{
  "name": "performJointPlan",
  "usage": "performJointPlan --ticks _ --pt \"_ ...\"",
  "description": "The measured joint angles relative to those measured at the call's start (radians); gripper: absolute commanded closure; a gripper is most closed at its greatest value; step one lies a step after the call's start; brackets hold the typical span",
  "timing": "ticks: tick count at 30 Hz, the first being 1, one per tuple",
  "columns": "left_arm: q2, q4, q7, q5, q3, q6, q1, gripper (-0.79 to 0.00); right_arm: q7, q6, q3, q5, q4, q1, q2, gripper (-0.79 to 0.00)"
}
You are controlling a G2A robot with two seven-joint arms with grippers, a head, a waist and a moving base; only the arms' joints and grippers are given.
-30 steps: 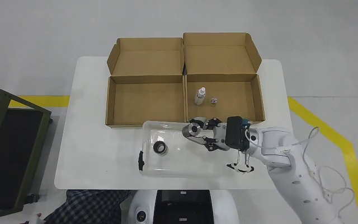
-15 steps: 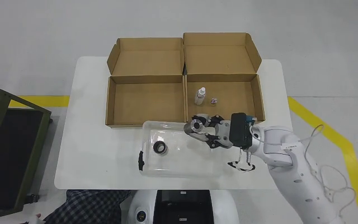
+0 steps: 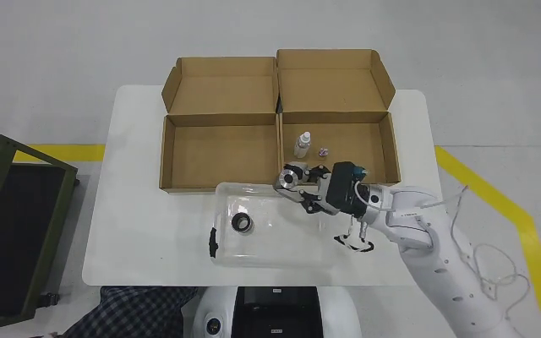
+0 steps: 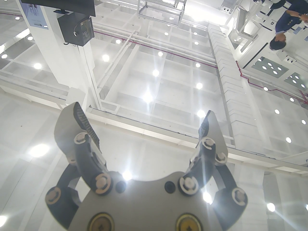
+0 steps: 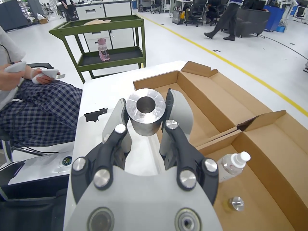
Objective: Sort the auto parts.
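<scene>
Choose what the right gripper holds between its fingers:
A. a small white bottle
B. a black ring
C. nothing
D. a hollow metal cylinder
D: in the right wrist view, the right gripper is shut on the hollow metal cylinder, with its fingers pressed against opposite sides of it.

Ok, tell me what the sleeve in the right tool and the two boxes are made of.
Sleeve: looks like bare metal, probably steel or aluminium; grey, dull sheen, faint machining marks on its end. Boxes: brown cardboard, matte, with folded flaps.
</scene>
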Motion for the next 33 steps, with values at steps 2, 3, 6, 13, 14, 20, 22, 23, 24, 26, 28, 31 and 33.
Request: performJointPlan --ticks 2,3,6,13,14,20,22,23,24,26,28,31,33 --pt "0.0 0.0 0.0 0.0 0.0 0.0 0.0 -0.785 0.008 0.029 -0.024 -0.024 0.005 0.014 -0.005 0.0" --pt "0.0 0.0 0.0 0.0 0.0 0.0 0.0 -0.785 0.017 0.048 -0.042 -0.038 0.013 0.026 -0.009 0.0" --pt "0.0 0.0 0.0 0.0 0.0 0.0 0.0 -0.785 0.042 0.095 -0.091 -0.062 0.042 0.068 -0.021 0.0" --pt "0.0 0.0 0.0 0.0 0.0 0.0 0.0 -0.785 0.097 0.213 -0.204 -0.097 0.152 0.19 -0.058 0.0" --pt "0.0 0.0 0.0 0.0 0.0 0.0 0.0 -0.785 0.102 0.228 -0.215 -0.104 0.164 0.203 -0.062 0.0" --pt "0.0 0.0 0.0 0.0 0.0 0.0 0.0 -0.785 0.138 0.3 -0.268 -0.133 0.225 0.266 -0.087 0.0" --pt "0.0 0.0 0.0 0.0 0.0 0.0 0.0 -0.785 0.156 0.31 -0.285 -0.13 0.248 0.286 -0.095 0.0" --pt "0.0 0.0 0.0 0.0 0.0 0.0 0.0 -0.785 0.162 0.315 -0.293 -0.129 0.259 0.295 -0.099 0.0" --pt "0.0 0.0 0.0 0.0 0.0 0.0 0.0 -0.785 0.17 0.32 -0.303 -0.127 0.274 0.306 -0.104 0.0" --pt "0.0 0.0 0.0 0.0 0.0 0.0 0.0 -0.785 0.183 0.33 -0.32 -0.126 0.299 0.325 -0.113 0.0" --pt "0.0 0.0 0.0 0.0 0.0 0.0 0.0 -0.785 0.199 0.346 -0.34 -0.131 0.328 0.347 -0.123 0.0" --pt "0.0 0.0 0.0 0.0 0.0 0.0 0.0 -0.785 0.216 0.369 -0.369 -0.138 0.367 0.377 -0.139 0.0" --pt "0.0 0.0 0.0 0.0 0.0 0.0 0.0 -0.785 0.228 0.382 -0.385 -0.142 0.392 0.395 -0.149 0.0"
